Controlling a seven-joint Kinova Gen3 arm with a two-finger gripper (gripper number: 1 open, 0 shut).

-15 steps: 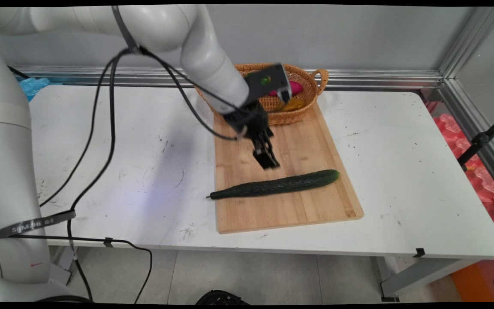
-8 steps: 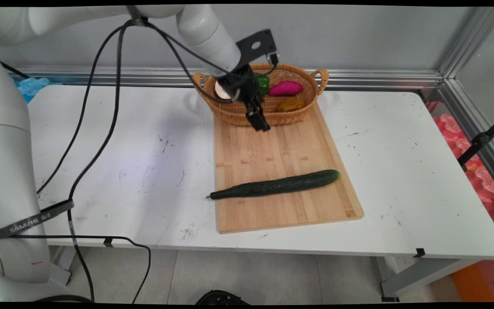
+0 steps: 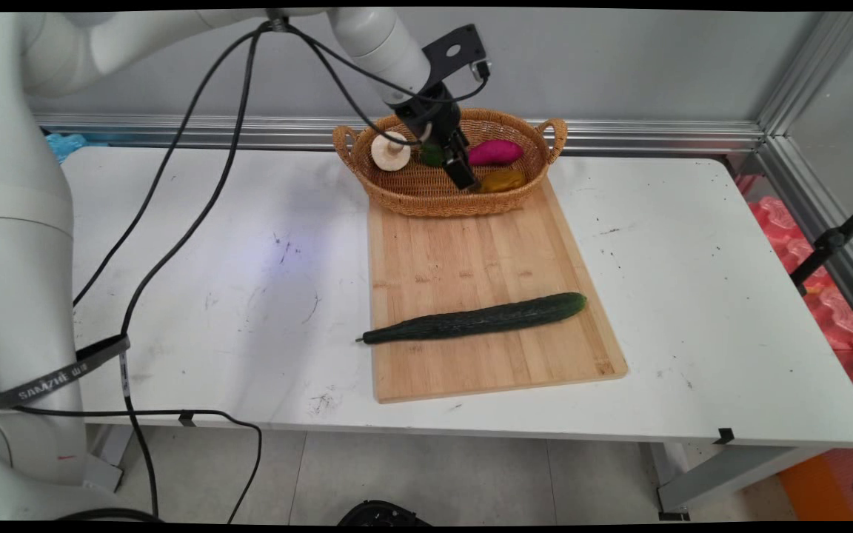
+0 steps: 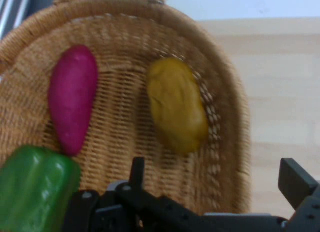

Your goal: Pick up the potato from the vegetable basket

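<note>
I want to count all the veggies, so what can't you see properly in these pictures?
- Green pepper: in the main view it is mostly behind the gripper; in the hand view the bottom-left corner cuts it off.
- Basket: in the main view the gripper covers part of its floor.
- Mushroom and cucumber: both lie outside the hand view.

The main view looks down from above the table's [image 3: 693,296] near side toward the back wall — wide and distant. The hand view sits close over the wicker basket [image 4: 225,117] — the basket [image 3: 426,196] appears in both views.
</note>
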